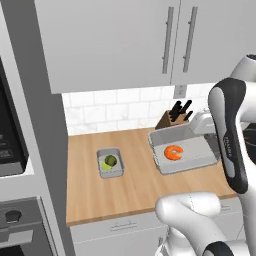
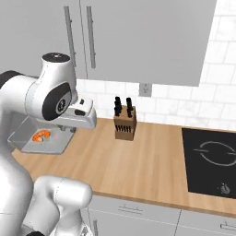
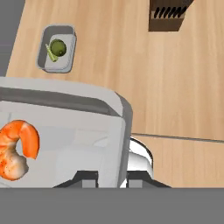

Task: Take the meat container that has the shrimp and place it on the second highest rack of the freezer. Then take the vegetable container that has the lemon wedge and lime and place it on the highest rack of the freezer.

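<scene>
The meat container, a shallow grey tray, is held in the air above the wooden counter with the orange shrimp inside. My gripper stands over the tray's far right wall, one dark finger on each side, shut on that wall. Further left on the counter is the smaller vegetable container, holding the green lime and the lemon wedge. The freezer is out of view.
A knife block stands against the tiled wall just behind the meat container. A black cooktop lies at the counter's right end. Wall cabinets hang above, and a black oven sits in the tall unit on the left.
</scene>
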{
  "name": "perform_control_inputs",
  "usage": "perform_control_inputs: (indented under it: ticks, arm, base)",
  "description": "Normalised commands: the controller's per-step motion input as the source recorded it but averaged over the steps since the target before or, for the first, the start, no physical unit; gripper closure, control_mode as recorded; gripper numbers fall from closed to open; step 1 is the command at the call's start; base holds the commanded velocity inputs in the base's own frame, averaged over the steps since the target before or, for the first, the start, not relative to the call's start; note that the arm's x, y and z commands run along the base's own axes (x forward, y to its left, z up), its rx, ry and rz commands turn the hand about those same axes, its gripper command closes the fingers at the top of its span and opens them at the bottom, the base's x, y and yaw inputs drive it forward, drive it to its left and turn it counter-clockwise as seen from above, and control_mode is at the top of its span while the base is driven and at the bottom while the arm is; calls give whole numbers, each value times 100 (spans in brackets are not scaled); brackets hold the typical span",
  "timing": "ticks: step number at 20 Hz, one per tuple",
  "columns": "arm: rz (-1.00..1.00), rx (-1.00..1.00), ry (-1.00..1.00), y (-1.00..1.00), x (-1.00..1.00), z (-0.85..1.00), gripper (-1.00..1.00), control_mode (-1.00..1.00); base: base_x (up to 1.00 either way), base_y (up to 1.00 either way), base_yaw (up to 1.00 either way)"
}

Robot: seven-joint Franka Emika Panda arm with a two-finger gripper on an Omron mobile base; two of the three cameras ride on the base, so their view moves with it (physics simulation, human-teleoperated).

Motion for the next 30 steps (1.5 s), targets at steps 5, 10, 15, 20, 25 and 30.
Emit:
perform_control_inputs:
  ticks: [5,10,15,20,25,30]
  arm:
    - [2,0,0,0,-2,4,100,100]
    - [0,0,0,0,0,0,100,100]
    - [0,0,0,0,0,0,100,100]
    - [0,0,0,0,0,0,100,100]
    - [0,0,0,0,0,0,100,100]
    - [0,0,0,0,0,0,100,100]
  base:
    - [0,0,0]
    - [-14,0,0]
    - [-84,-4,15]
    - [-22,-2,35]
    - [0,0,90]
    - [0,3,100]
